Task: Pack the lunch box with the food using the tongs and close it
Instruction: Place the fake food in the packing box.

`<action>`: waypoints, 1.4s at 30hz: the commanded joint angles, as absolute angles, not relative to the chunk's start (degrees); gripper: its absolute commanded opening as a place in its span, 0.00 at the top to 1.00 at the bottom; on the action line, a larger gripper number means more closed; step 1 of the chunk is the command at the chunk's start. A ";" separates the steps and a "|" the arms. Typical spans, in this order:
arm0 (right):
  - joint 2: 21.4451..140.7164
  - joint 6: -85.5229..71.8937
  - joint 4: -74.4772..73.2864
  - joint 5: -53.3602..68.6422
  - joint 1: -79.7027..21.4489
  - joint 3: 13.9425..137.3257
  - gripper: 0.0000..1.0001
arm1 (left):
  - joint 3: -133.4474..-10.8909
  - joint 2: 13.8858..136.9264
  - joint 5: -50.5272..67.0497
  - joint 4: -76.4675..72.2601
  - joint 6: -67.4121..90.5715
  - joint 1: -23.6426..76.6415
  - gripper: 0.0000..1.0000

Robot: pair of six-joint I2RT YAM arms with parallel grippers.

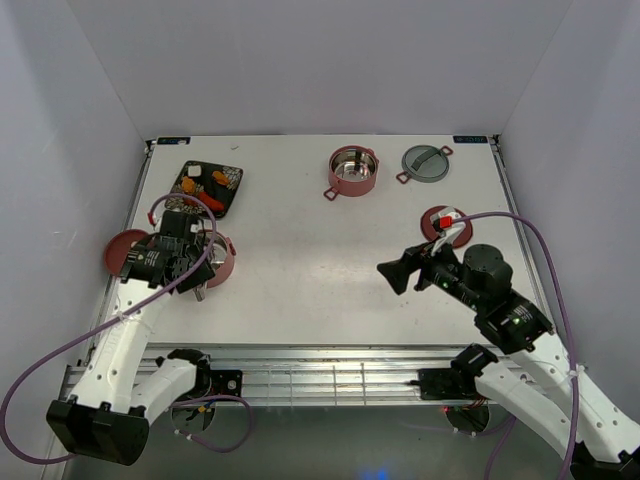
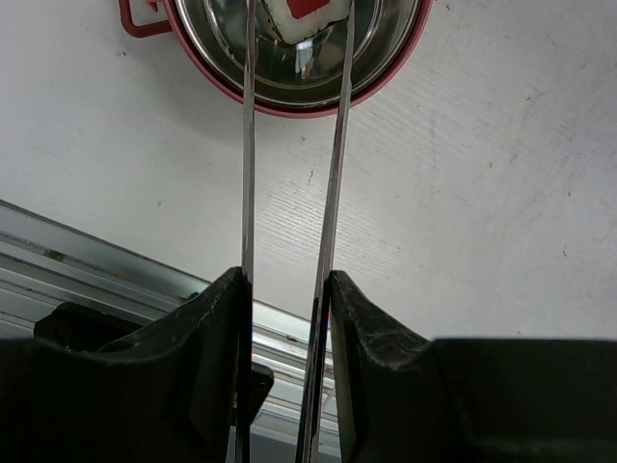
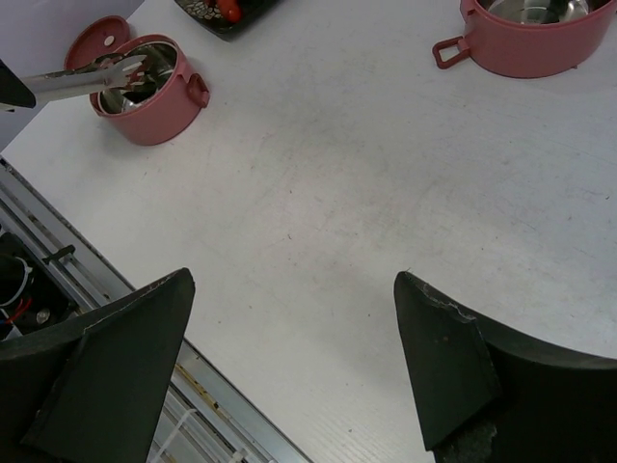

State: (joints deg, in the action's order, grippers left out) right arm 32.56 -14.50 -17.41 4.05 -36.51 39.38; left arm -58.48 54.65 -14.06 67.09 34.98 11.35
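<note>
Left claw (image 2: 286, 280) is clamped on the tongs (image 2: 337, 145), whose tips pinch a white-and-red piece (image 2: 301, 14) just above the near bowl (image 2: 386, 77). Right claw (image 3: 291, 280) stands wide and empty, well apart. Other food (image 1: 213, 202) lies on the plate (image 1: 236, 180). Recommended: lower the tips inside the rim, then ease the squeeze only enough to drop the piece without loosing the tongs.
</note>
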 commanded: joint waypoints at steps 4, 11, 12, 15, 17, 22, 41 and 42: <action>31.55 -13.97 -15.65 4.57 -36.83 39.46 0.10 | -57.57 54.75 -14.85 64.25 36.74 11.07 0.61; 31.73 -13.89 -16.26 4.13 -36.91 40.17 0.10 | -57.22 55.46 -15.99 63.63 36.39 11.16 0.54; 31.55 -13.89 -16.35 4.13 -36.83 40.17 0.10 | -57.13 55.55 -16.00 63.55 36.39 11.08 0.54; 31.20 -13.80 -16.78 3.78 -36.83 40.43 0.10 | -57.48 55.90 -16.17 63.63 36.47 11.16 0.52; 31.11 -13.89 -16.96 3.69 -36.83 40.60 0.10 | -57.57 55.81 -16.17 63.63 36.39 11.07 0.48; 30.76 -13.89 -17.23 3.25 -36.83 40.78 0.10 | -59.23 55.46 -15.73 65.21 36.47 11.07 0.43; 31.55 -13.89 -16.88 4.22 -36.83 40.52 0.10 | -81.73 68.35 -22.49 62.25 29.81 11.07 0.39; 31.55 -13.89 -16.88 4.22 -36.83 40.52 0.10 | -82.09 69.68 -23.46 61.10 29.01 11.07 0.40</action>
